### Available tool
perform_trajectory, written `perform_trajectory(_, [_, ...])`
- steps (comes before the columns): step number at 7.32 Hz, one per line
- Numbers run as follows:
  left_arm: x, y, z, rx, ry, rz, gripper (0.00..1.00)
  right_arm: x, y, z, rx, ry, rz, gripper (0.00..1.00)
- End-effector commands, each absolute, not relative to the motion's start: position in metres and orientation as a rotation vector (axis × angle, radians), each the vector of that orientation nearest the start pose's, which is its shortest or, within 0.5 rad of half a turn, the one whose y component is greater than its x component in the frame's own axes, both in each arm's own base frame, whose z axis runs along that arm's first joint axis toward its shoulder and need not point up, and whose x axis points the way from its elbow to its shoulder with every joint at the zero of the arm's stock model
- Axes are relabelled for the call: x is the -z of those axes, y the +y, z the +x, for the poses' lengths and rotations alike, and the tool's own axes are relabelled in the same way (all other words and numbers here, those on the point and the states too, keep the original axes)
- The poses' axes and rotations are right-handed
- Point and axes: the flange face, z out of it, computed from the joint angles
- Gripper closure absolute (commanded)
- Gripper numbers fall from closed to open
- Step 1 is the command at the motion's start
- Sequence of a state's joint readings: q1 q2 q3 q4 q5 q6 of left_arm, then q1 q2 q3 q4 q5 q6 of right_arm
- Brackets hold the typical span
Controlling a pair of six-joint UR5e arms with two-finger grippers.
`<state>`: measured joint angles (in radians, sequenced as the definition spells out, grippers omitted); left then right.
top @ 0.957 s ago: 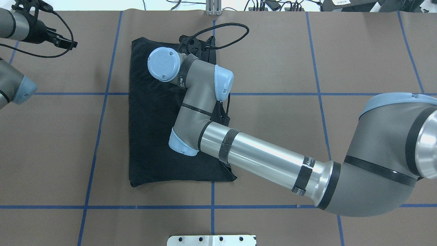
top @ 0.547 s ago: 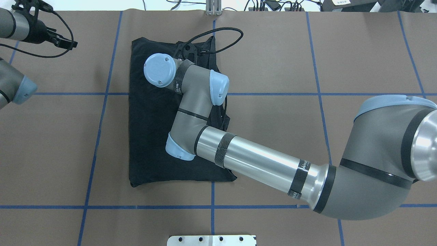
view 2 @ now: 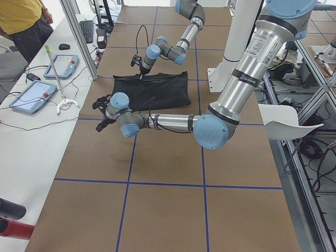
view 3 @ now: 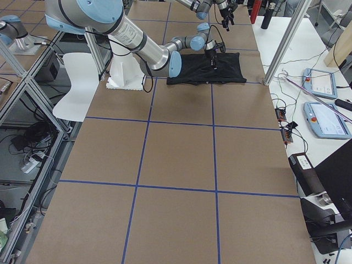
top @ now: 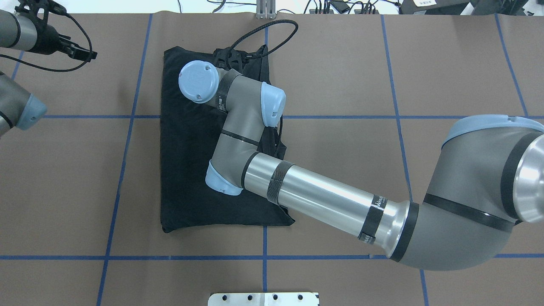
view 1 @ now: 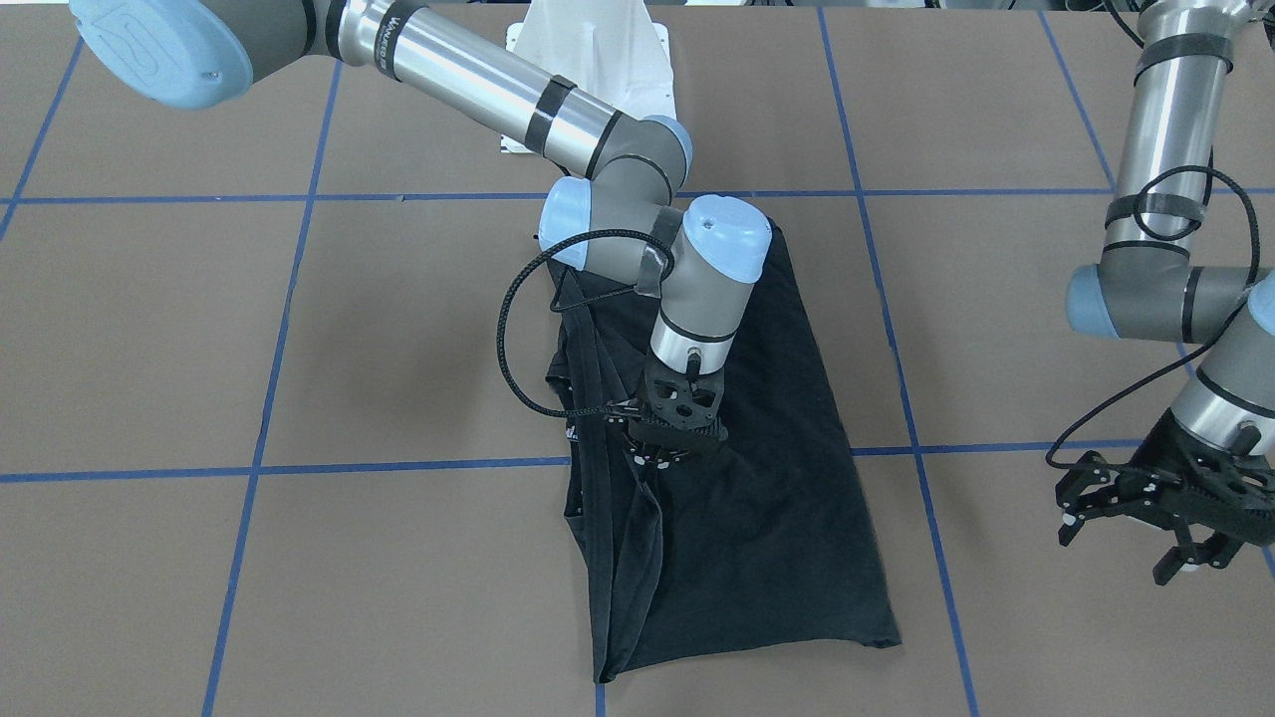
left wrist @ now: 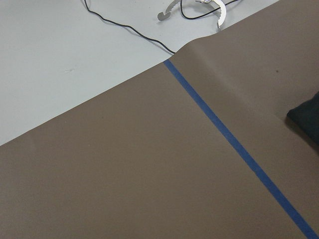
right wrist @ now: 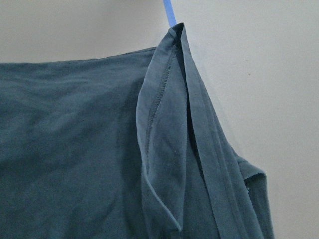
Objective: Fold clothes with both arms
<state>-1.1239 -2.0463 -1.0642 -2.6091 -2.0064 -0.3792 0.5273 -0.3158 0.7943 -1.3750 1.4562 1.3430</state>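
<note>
The black T-shirt [top: 187,170] lies folded in a tall rectangle on the brown table, graphic hidden. It also shows in the front view [view 1: 787,518] and fills the right wrist view [right wrist: 75,149], where a hemmed edge stands up as a ridge. My right gripper [view 1: 662,453] is down on the shirt near its far end. It looks shut on a raised fold of the shirt's edge. In the overhead view it is mostly hidden under the wrist [top: 231,57]. My left gripper [view 1: 1126,533] hangs open and empty above bare table, well to the shirt's left [top: 80,53].
Blue tape lines [top: 131,127] grid the brown table cover. The white bolted pedestal [view 1: 588,60] stands at the robot's side. A white side table with tablets [view 2: 31,94] and cables lies beyond the far edge. A person [view 2: 21,21] stands there.
My right gripper has closed from half open to shut over the shirt, which lies about where it was. The left arm has not moved.
</note>
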Motion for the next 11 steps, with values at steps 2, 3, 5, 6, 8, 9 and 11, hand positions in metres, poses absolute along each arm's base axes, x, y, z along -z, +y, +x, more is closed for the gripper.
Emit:
perform_trajectory(2, [-0.514,-0.685,0.228,-0.278,0.766,0.750,0.00,-0.153,-0.585,-0.665,-0.225,-0.545,0.370,1.00])
perform_trajectory(3, [-0.514,-0.685,0.228,-0.277,0.767,0.749,0.00,-0.178,-0.573,-0.645,-0.175,-0.545,0.395,1.00])
perform_trajectory(5, [-0.514,-0.685,0.228,-0.263,0.773,0.745,0.00,-0.223,-0.547,-0.625,-0.150,-0.559,0.404,0.93])
perform_trajectory(6, [-0.512,-0.685,0.230,-0.262,0.776,0.743,0.00,-0.228,-0.544,-0.628,-0.149,-0.553,0.402,0.62])
perform_trajectory(8, [-0.514,-0.685,0.230,-0.263,0.775,0.742,0.00,-0.211,-0.553,-0.615,-0.190,-0.597,0.405,0.00])
perform_trajectory(9, [-0.514,-0.685,0.230,-0.263,0.775,0.742,0.00,-0.197,-0.553,-0.611,-0.196,-0.646,0.364,0.00])
perform_trajectory(11, [-0.514,-0.685,0.230,-0.263,0.777,0.746,0.00,-0.166,-0.522,-0.636,-0.256,-0.665,0.293,0.00])
